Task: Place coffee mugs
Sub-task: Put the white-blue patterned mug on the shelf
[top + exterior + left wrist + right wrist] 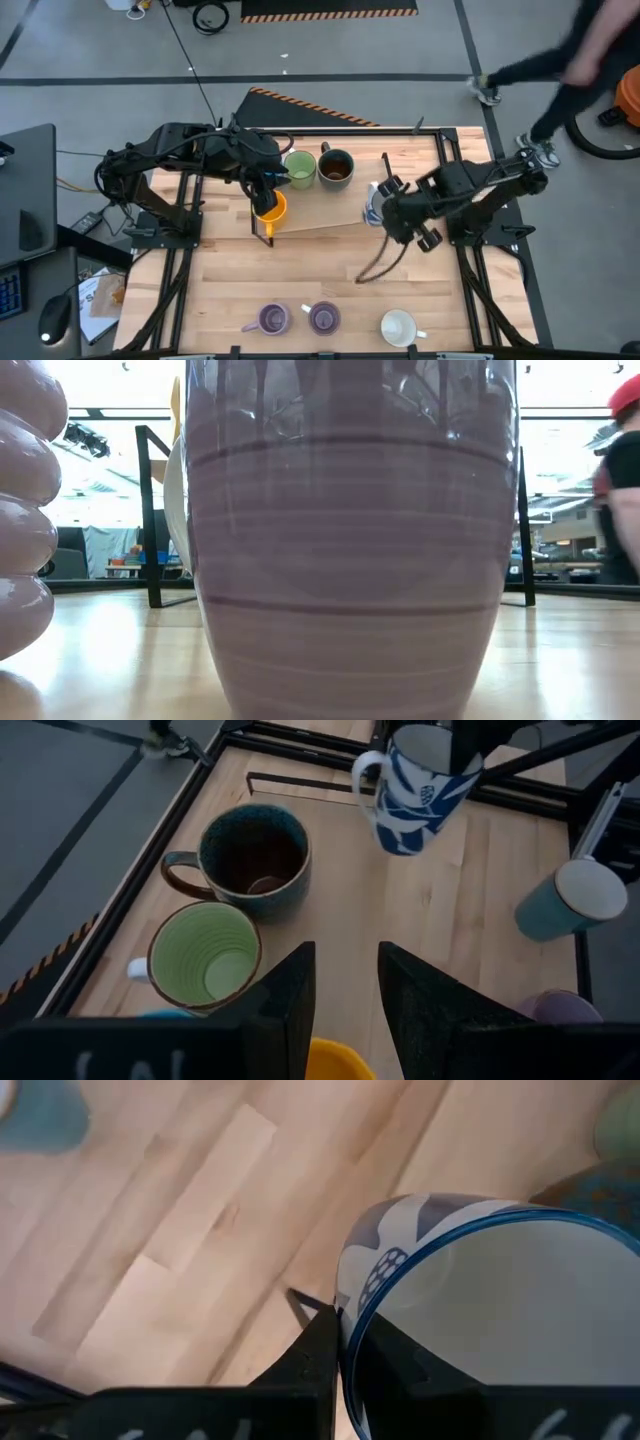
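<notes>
Right gripper (340,1342) pinched the blue-and-white patterned ceramic mug's (418,788) rim, tilted; lowering level beside the dark brown glazed mug (252,860) seemed wisest.

Table (330,290) layout, clock directions from its centre in the high view. Three mugs in a row at 11 to 12 o'clock: one mug (271,210) under the left gripper (265,188), next mug (299,167) touching the third mug (336,167) on its 3 o'clock side. A fourth mug (372,205) at 1 o'clock, its rim pinched in the right gripper (340,1342). Along the near edge at 6 o'clock: two mugs (273,319) (323,317) side by side, a third (399,326) apart at 5 o'clock.
</notes>
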